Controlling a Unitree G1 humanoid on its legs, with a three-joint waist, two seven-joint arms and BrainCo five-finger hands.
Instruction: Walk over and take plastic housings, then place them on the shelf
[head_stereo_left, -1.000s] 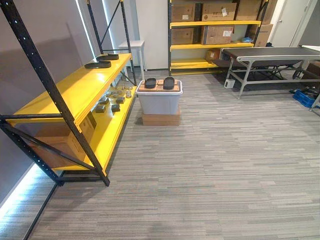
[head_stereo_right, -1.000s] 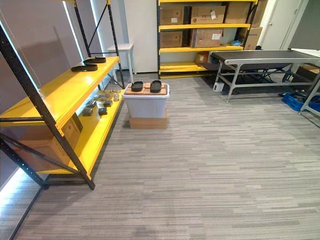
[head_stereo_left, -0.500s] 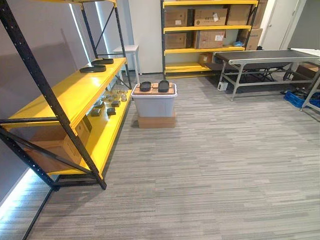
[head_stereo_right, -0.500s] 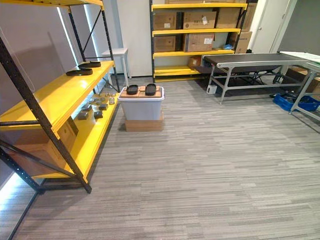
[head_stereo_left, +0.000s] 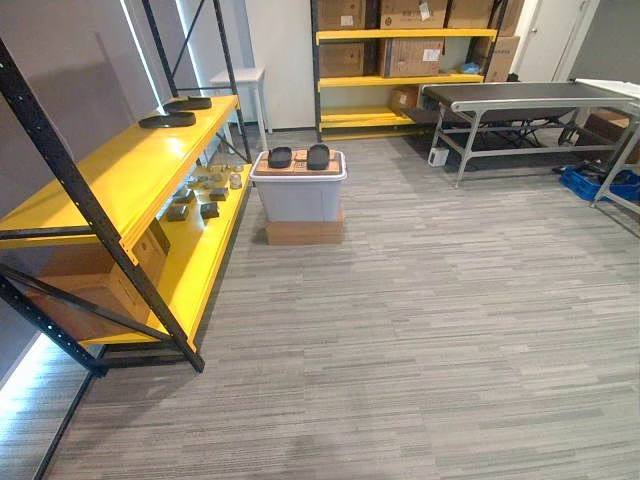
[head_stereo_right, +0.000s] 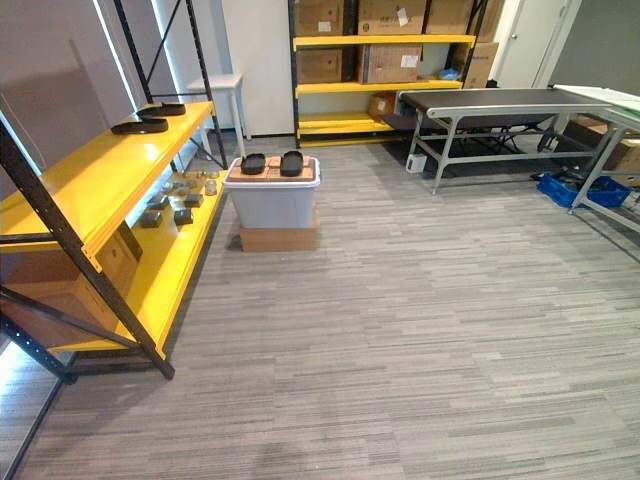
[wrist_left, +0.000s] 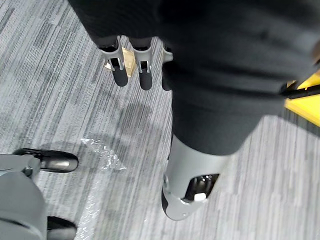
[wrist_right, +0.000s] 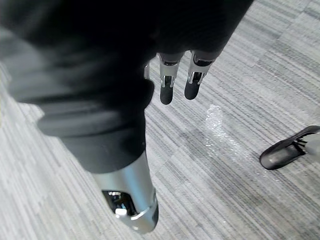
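Two black plastic housings (head_stereo_left: 280, 157) (head_stereo_left: 318, 156) lie side by side on brown cardboard at the top of a white bin (head_stereo_left: 298, 196), which stands on a flat cardboard box on the carpet some way ahead. Two more black housings (head_stereo_left: 167, 121) (head_stereo_left: 188, 103) rest at the far end of the yellow shelf's (head_stereo_left: 110, 185) upper board on my left. My left hand (wrist_left: 120, 71) hangs over the carpet with straight fingers and holds nothing. My right hand (wrist_right: 167, 86) hangs the same way, open and empty.
Small metal parts (head_stereo_left: 200, 195) lie on the lower yellow board, and a cardboard box (head_stereo_left: 100, 285) sits under the near end. Behind stands a rack of cardboard boxes (head_stereo_left: 395, 60), a white side table (head_stereo_left: 240, 80), a conveyor table (head_stereo_left: 520, 95) and a blue crate (head_stereo_left: 600, 183).
The whole view has shifted as the camera moved: the bin and shelf sit slightly further left and higher. Nothing in the room has itself moved.
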